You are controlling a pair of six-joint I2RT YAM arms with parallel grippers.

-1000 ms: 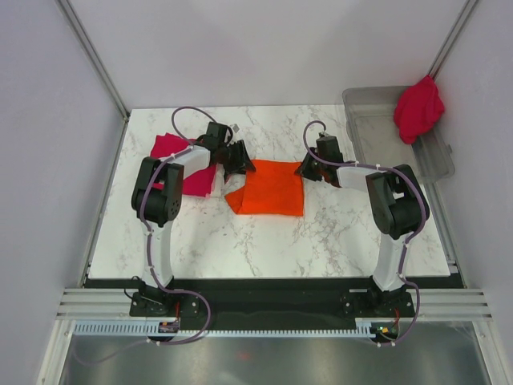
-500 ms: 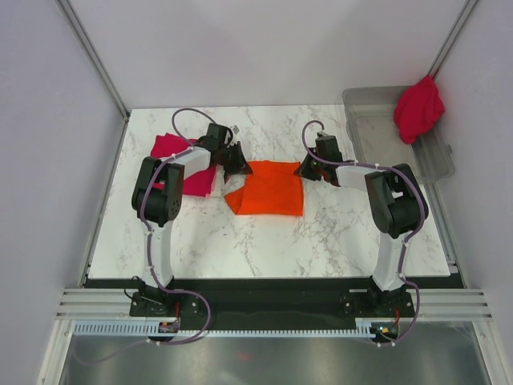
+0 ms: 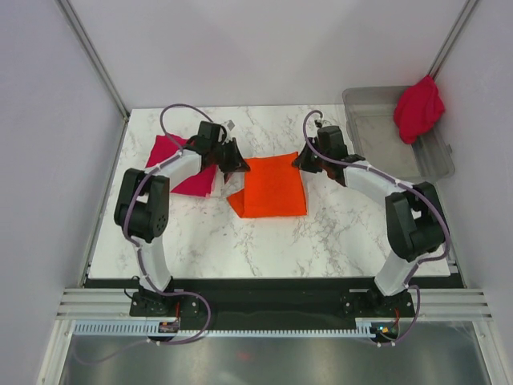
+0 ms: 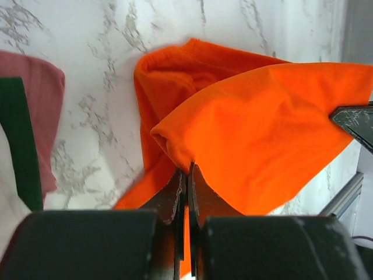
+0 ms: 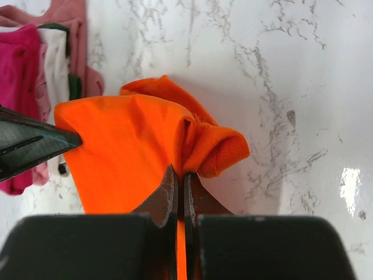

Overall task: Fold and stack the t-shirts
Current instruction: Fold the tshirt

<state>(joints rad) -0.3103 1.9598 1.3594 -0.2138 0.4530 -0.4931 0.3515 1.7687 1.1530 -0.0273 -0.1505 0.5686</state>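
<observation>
While the orange shirt (image 3: 268, 188) lies folded at the middle of the marble tabletop (image 3: 264, 237), its far edge is held up at both ends: the left pincer (image 3: 234, 158) is clamped on the far left corner and the right pincer (image 3: 303, 160) on the far right corner, each pinched tight over cloth. Just beside it on the left sits a pile of magenta and pink shirts (image 3: 178, 160), partly hidden under the left arm (image 3: 188, 160). At the far right stands a grey bin (image 3: 385, 132), with a crimson shirt (image 3: 418, 108) draped over its far rim.
</observation>
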